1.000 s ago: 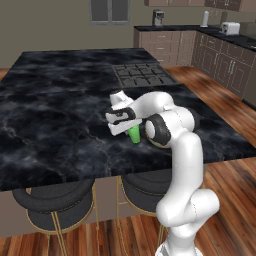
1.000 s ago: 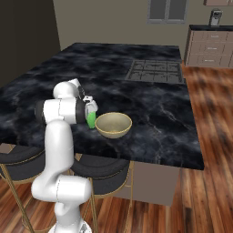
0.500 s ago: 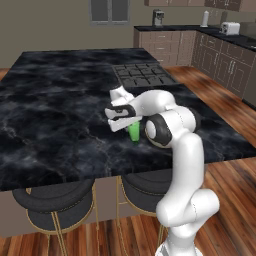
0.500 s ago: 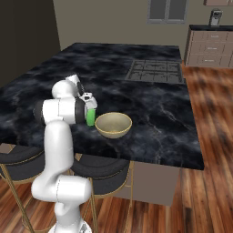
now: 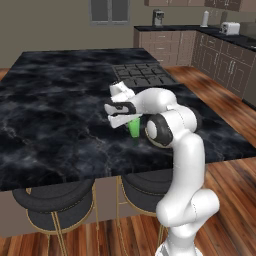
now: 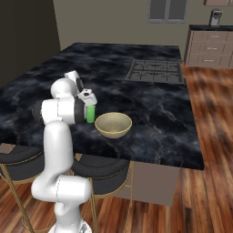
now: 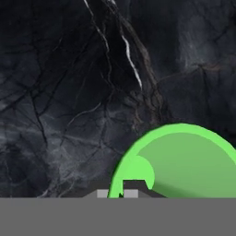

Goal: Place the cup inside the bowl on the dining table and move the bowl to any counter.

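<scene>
The small green cup (image 6: 91,113) is upright low over the black marble dining table (image 6: 150,113), just left of the wide tan bowl (image 6: 113,125). My gripper (image 6: 88,101) is shut on the cup's rim from above. The left base view shows the cup (image 5: 134,127) hanging under the gripper (image 5: 127,118), beside the arm's elbow. In the hand view the cup's open green mouth (image 7: 184,161) is at the lower right, with one fingertip (image 7: 124,188) on its rim over dark marble. The bowl stands empty near the table's front edge.
A gas cooktop (image 5: 142,75) is set into the table's far right part. Round black stools (image 5: 55,200) stand under the near edge. A counter (image 5: 220,35) with taupe cabinets and small appliances runs along the back right wall, across a wooden floor.
The gripper has finished closing on the cup's rim and has risen a little with the cup. The bowl has not moved.
</scene>
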